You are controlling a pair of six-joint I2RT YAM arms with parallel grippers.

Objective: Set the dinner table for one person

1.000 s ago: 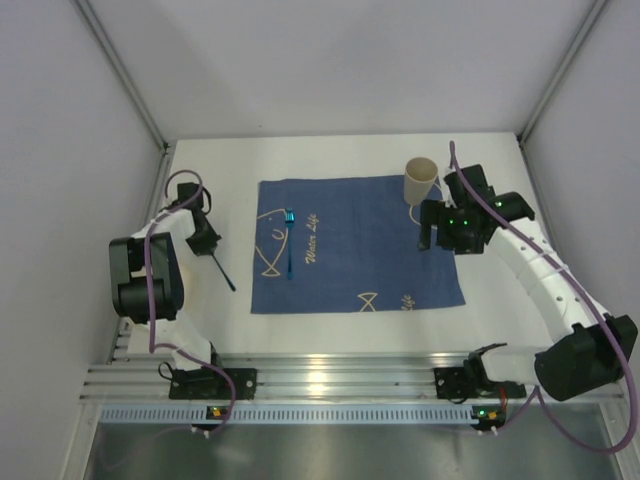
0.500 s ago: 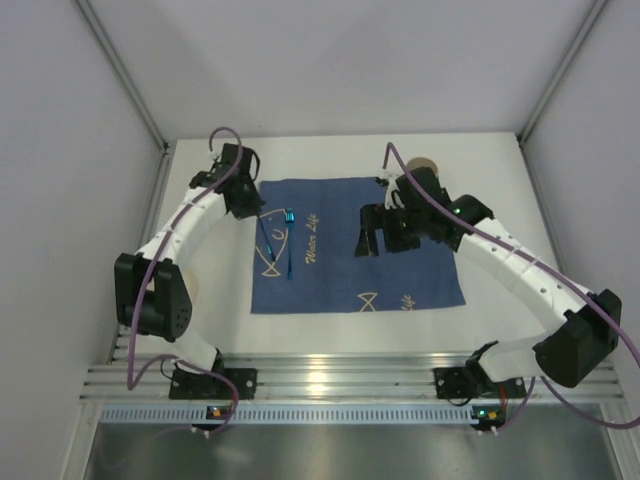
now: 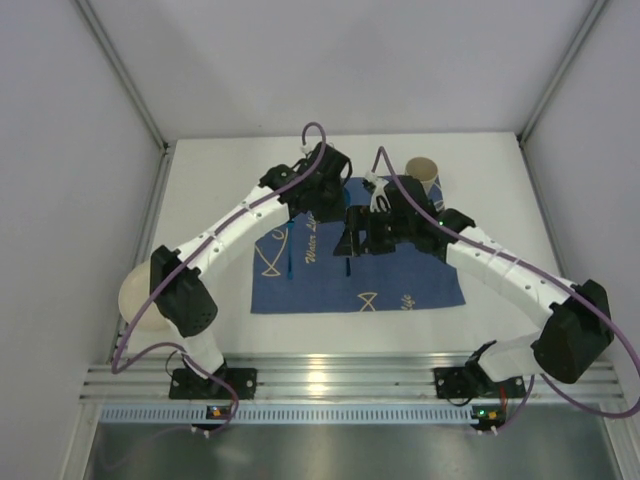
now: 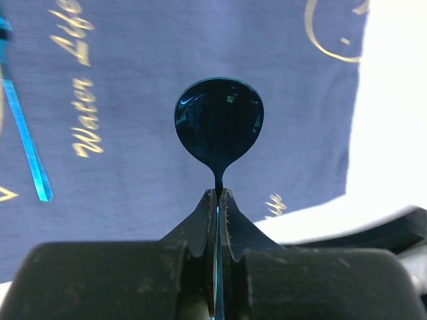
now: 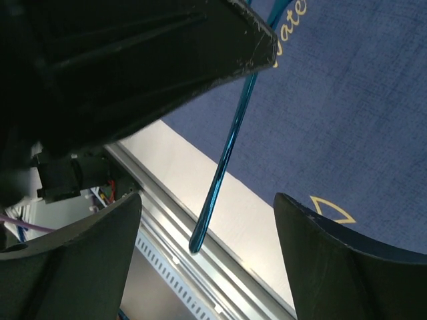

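Observation:
My left gripper (image 4: pixel 219 192) is shut on the neck of a shiny blue spoon (image 4: pixel 219 127), held above the dark blue placemat (image 3: pixel 400 280) on the white dinner table (image 3: pixel 490 175). In the top view the left gripper (image 3: pixel 332 208) is over the mat's upper middle. My right gripper (image 3: pixel 352 240) sits just beside it, open. The spoon's handle (image 5: pixel 227 153) hangs free between the right gripper's (image 5: pixel 207 247) wide fingers (image 5: pixel 340 260) without touching them. A blue fork (image 3: pixel 288 250) lies on the mat's left part.
A tan paper cup (image 3: pixel 422 172) stands upright at the mat's far right corner. A cream round object (image 3: pixel 132 300) sits at the table's left edge beside the left arm. An aluminium rail (image 3: pixel 320 380) runs along the near edge.
The left arm swung from the table's left side to over the mat's middle, carrying the spoon. The right arm moved left from the cup to meet it, jaws narrowing slightly.

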